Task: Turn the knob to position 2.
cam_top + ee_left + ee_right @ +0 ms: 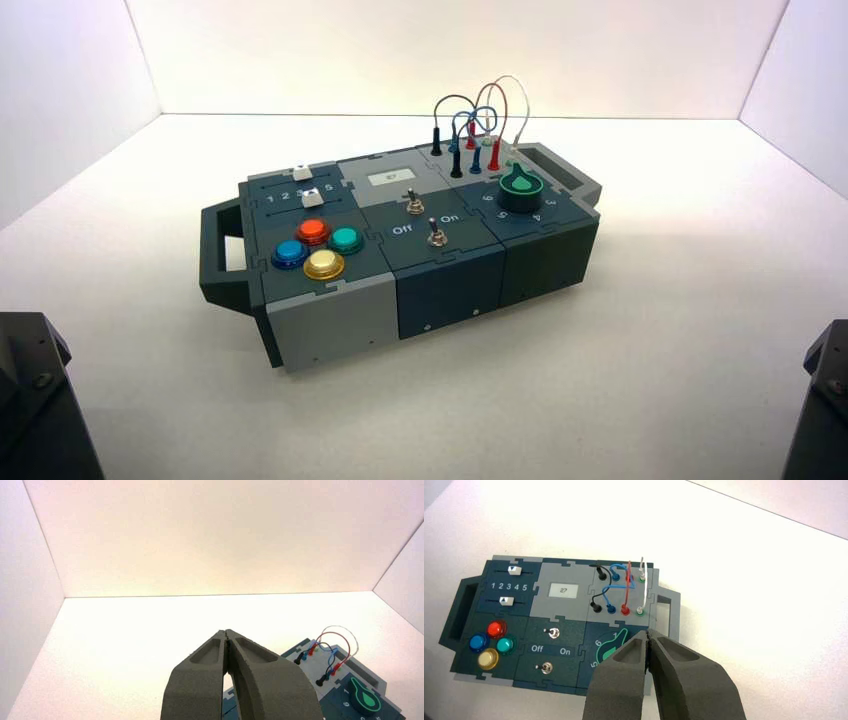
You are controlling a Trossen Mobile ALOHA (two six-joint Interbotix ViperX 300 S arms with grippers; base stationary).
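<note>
The green teardrop knob point(519, 183) sits on the dark blue right-hand part of the box point(330, 325), with white numerals in an arc round it. In the right wrist view the knob point(610, 646) points its tip toward the wire sockets, beside the digit 1; the digits 6 and 5 show, and the digit 2 is hidden behind my fingers. My right gripper point(647, 631) is shut and empty, off the box, on its near side. My left gripper point(226, 631) is shut and empty, well off the box, with the knob point(365, 700) far to one side.
The box also bears two white sliders point(514, 570) with a 1–5 row, a small display point(563, 590) reading 27, two toggle switches point(553, 632) marked Off and On, several coloured push-buttons point(312, 232) and looped wires point(480, 110). White walls enclose the table. Both arms point(30, 390) are parked at the near corners.
</note>
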